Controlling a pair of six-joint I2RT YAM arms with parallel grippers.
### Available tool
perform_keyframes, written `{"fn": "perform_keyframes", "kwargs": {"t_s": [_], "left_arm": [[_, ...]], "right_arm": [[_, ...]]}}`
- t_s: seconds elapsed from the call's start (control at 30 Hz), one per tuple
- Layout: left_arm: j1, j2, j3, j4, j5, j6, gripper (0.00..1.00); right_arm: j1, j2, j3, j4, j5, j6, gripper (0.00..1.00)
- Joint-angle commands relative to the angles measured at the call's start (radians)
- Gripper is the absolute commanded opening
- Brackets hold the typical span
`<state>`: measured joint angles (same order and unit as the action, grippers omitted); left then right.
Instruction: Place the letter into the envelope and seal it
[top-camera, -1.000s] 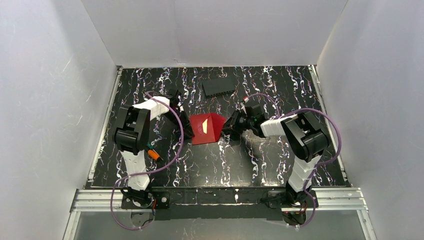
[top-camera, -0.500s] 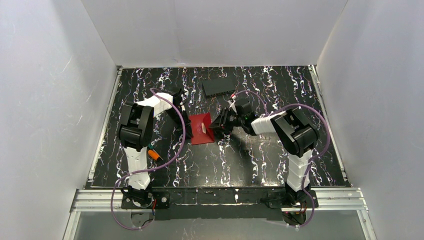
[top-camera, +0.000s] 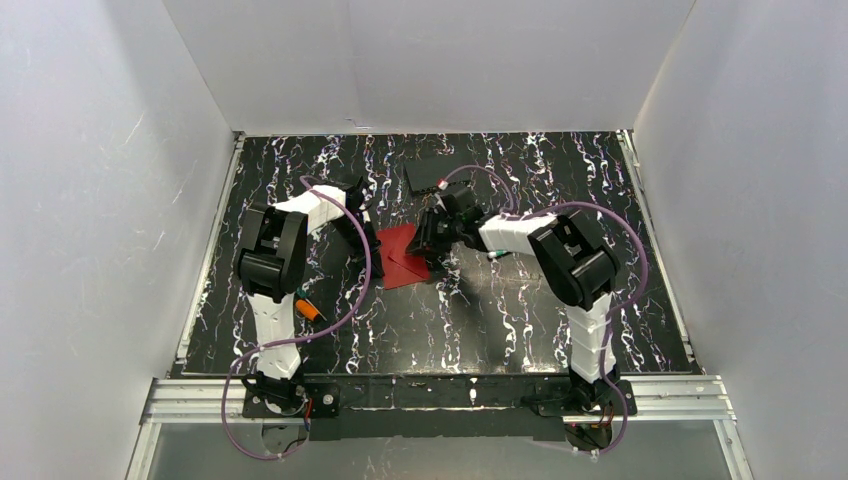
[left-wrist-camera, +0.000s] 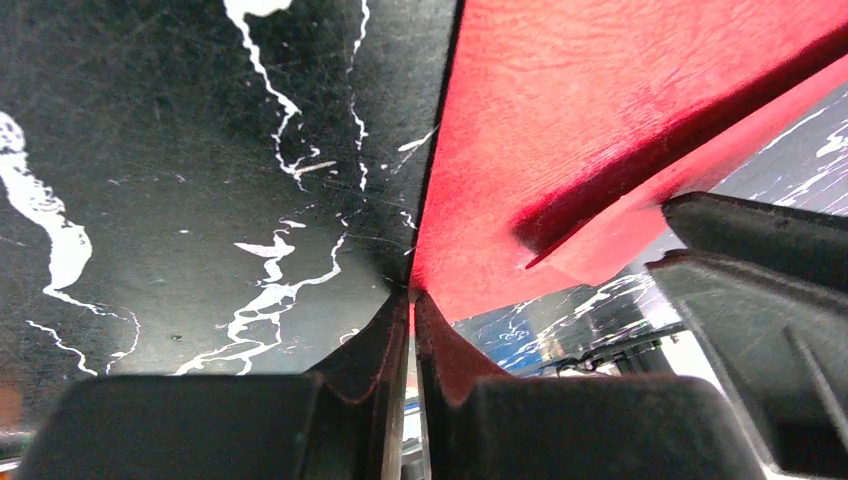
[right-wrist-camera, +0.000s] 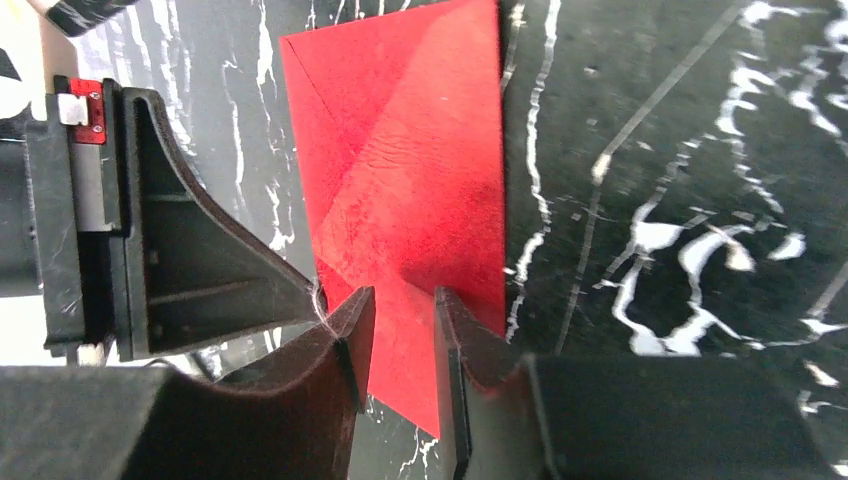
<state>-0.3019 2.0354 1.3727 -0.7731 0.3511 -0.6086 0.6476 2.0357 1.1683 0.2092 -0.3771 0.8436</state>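
While both elbows stand raised and my forearms slope inward toward mid-table, the envelope (top-camera: 398, 262) lies flat on the marbled black table (top-camera: 520, 320) between my two wrists. My left gripper (left-wrist-camera: 411, 300) meets it from the left, low and pointing steeply down at the surface, its fingers pinched almost together on the envelope's left edge. My right gripper (right-wrist-camera: 402, 312) tips down over the envelope's right side, fingers a narrow slit apart with nothing between them, tips close over the red paper.
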Motion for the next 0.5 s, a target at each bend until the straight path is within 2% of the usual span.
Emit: {"fn": "perform_keyframes", "kwargs": {"t_s": [0.0,0.17,0.3,0.47], "left_arm": [[-0.014,0.06,-0.044,0.016,-0.084,0.006,0.05],[-0.013,0.042,-0.04,0.033,-0.061,-0.007,0.04],[-0.005,0.0,-0.05,0.072,0.0,-0.011,0.01],[0.058,-0.055,-0.065,0.121,0.157,-0.021,0.0]], "right_arm": [[0.082,0.033,0.155,-0.385,0.233,-0.206,0.37],[0.175,0.088,0.281,-0.62,0.515,-0.351,0.39],[0.219,0.159,0.361,-0.737,0.635,-0.428,0.4],[0.261,0.232,0.378,-0.807,0.732,-0.491,0.41]]}}
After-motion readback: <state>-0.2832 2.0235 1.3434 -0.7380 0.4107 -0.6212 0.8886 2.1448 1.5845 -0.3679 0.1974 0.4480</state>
